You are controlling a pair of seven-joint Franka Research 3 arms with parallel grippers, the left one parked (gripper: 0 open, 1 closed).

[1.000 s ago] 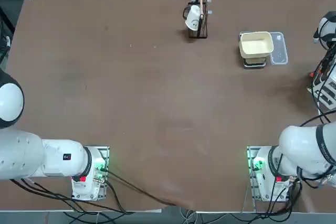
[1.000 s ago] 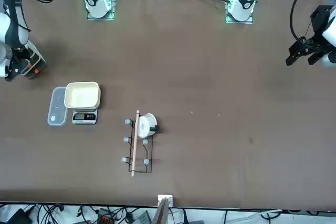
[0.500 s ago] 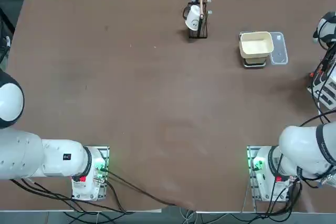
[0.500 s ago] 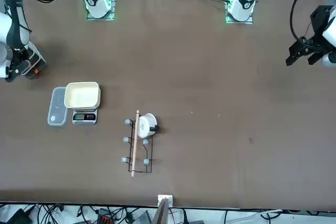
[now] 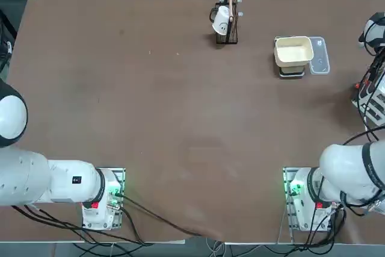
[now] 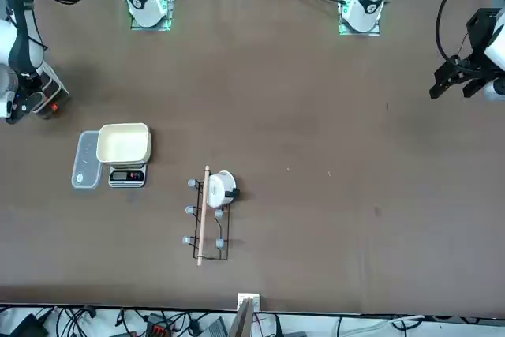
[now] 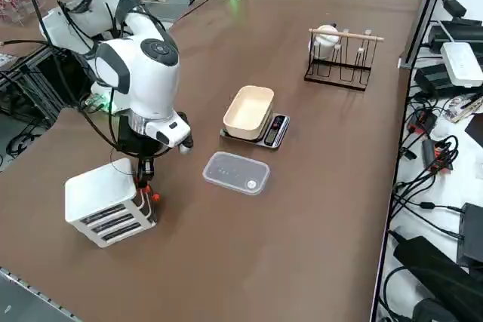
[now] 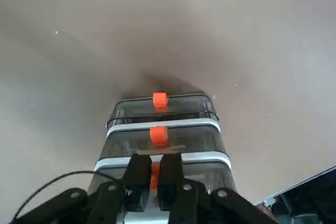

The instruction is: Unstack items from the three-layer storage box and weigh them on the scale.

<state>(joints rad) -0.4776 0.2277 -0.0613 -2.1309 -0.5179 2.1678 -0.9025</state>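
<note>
Wrist view: three orange tabs point(image 8: 159, 99), one end effector point(image 8: 153, 177).

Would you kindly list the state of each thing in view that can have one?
Storage box: three layers stacked, drawers closed.
Right gripper: shut on the top drawer's orange tab.
Scale: display lit, cream tray empty.
Clear lid: lying flat on the table beside the scale.
White cup: hung on the dark rack.
</note>
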